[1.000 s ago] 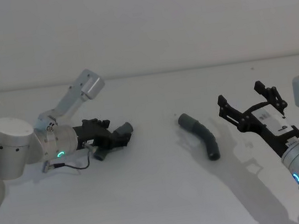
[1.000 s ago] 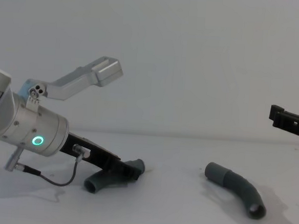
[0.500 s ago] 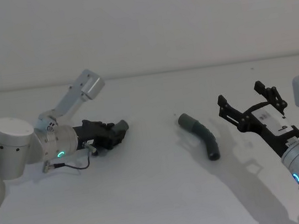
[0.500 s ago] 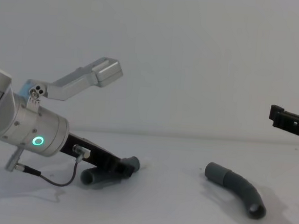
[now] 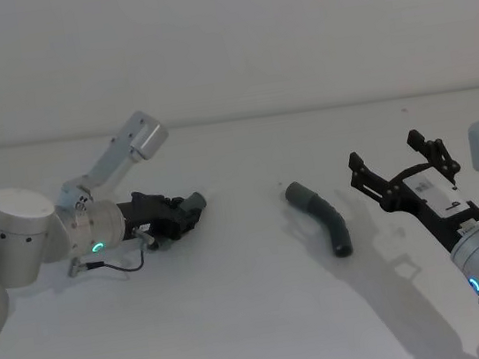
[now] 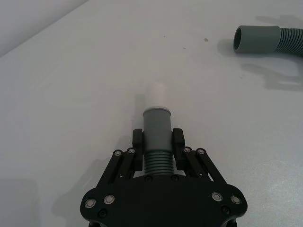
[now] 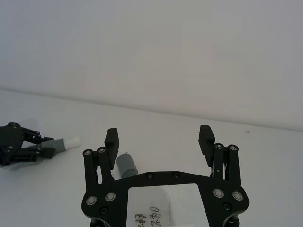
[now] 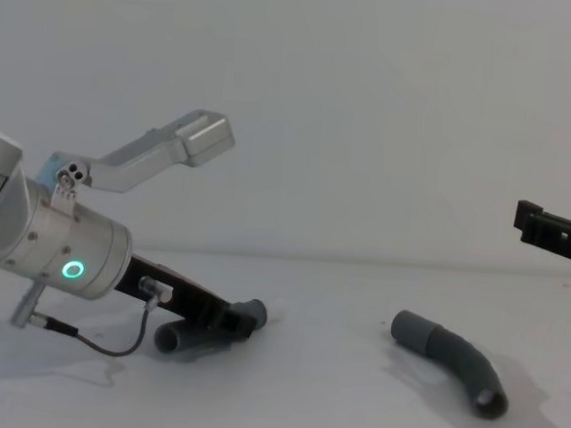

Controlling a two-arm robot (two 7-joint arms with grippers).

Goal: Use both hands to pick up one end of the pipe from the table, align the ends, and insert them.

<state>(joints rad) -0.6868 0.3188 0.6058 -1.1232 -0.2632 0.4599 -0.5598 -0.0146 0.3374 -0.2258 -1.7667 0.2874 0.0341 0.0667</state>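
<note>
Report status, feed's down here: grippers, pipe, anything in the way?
Left gripper shut on left pipe piece, low at the table. Right gripper open, hovering short of right pipe piece lying loose. Nothing between the pieces.

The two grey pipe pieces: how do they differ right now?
The left piece is clamped in the left gripper, just behind its cuff; the right piece lies free on the table, with the open right gripper apart from it. The left piece's cuff ends in a whitish tip; the right piece's cuff is an open mouth. Both are grey, ribbed, with a smooth wider cuff.
</note>
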